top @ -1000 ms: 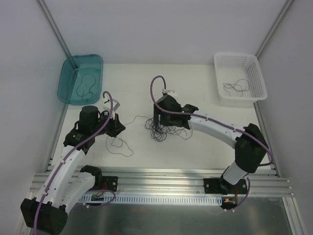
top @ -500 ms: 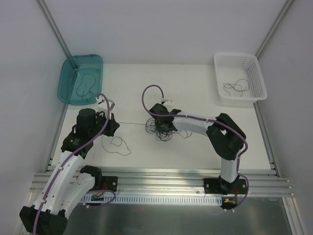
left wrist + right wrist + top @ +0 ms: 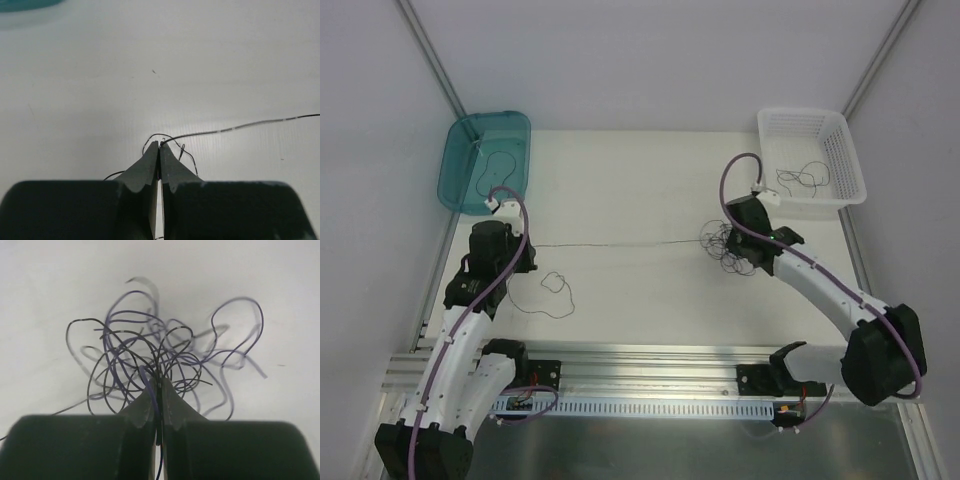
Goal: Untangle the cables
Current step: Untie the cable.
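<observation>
The cables (image 3: 728, 246) form a tangled bundle of thin dark purple and black loops, now right of the table's middle. My right gripper (image 3: 159, 383) is shut on strands of this bundle (image 3: 150, 355), which fans out beyond its fingertips. One thin strand (image 3: 610, 246) runs taut across the table from the bundle to my left gripper (image 3: 159, 145). That gripper is shut on the strand partway along, near the table's left side. A loose curl of the same strand (image 3: 552, 292) lies on the table below the left gripper (image 3: 510, 255).
A teal bin (image 3: 485, 160) at the back left holds a single cable. A white basket (image 3: 812, 155) at the back right holds another loose cable. An aluminium rail (image 3: 640, 365) runs along the near edge by the arm bases.
The right gripper closed on the bundle and pulled it from the table's middle to the right. The left gripper drew back to the left, and the strand between them went taut.
</observation>
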